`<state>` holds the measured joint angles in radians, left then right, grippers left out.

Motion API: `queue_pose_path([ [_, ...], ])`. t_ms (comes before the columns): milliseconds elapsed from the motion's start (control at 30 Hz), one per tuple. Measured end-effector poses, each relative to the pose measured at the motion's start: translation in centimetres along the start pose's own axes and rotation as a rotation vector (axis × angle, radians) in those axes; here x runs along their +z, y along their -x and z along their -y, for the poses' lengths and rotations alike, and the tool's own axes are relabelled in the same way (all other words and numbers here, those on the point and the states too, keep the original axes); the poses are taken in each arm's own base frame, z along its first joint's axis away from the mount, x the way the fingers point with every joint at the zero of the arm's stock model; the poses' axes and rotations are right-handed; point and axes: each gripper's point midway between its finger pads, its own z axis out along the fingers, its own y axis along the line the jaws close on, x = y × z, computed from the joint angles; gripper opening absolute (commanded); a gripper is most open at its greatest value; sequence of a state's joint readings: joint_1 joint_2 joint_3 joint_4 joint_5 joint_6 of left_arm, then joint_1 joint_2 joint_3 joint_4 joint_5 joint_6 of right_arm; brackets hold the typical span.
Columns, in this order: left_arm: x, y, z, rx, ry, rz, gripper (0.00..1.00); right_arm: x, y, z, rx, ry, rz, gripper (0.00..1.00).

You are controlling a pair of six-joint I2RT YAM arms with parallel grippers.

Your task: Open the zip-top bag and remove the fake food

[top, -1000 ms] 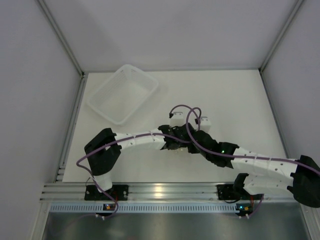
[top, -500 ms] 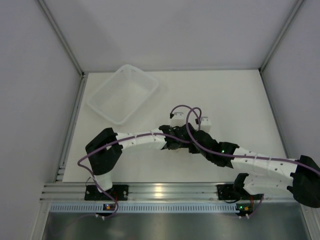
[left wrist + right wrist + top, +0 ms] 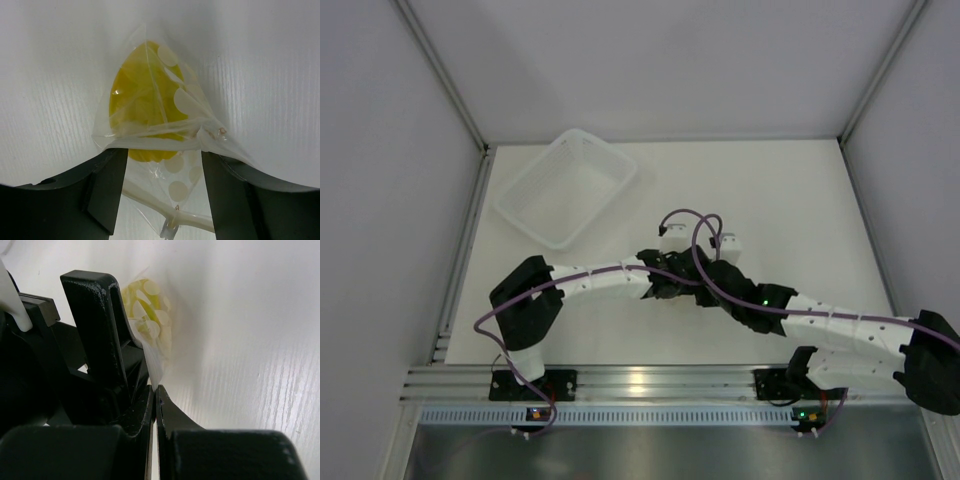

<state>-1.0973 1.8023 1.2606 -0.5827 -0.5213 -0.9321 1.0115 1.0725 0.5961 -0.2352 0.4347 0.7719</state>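
Bag (image 3: 201,126) with yellow fake food (image 3: 135,95) inside, apparently open.

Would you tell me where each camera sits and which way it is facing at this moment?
Top external: above and behind the bases, looking down on the table; left arm and right arm meet mid-table.
Left wrist: looks down between the left gripper's spread fingers at the zip-top bag holding the fake food.
Right wrist: low, looks along the right gripper, shut on the bag's edge.
Shared: both wrist views show the bag and yellow food.
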Motion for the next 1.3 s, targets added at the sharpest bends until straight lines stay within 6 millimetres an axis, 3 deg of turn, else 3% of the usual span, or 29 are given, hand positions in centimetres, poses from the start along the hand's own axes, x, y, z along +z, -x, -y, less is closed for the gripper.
queue_pose_path([
  [133, -0.1, 0.3, -0.6, 0.0, 0.015, 0.001, 0.58, 0.3, 0.1, -0.6, 0.001, 0.007, -0.009, 0.0],
  [300, -0.3, 1.2, -2.0, -0.008, 0.049, 0.02, 0.57, 0.8, 0.6, -1.7, 0.005, 0.02, -0.015, 0.0],
  [500, -0.4, 1.4, -2.7, -0.006, 0.065, 0.034, 0.58, 0.9, 0.4, -2.1, 0.004, 0.037, -0.021, 0.0],
  [833, 0.2, 1.2, -3.1, -0.001, 0.082, 0.016, 0.71, 1.7, 0.2, -2.3, 0.008, 0.013, -0.038, 0.0],
  [1300, 1.1, 0.6, -3.3, 0.004, 0.094, -0.009, 0.71, 2.5, -0.3, -2.0, 0.039, -0.014, -0.054, 0.0],
])
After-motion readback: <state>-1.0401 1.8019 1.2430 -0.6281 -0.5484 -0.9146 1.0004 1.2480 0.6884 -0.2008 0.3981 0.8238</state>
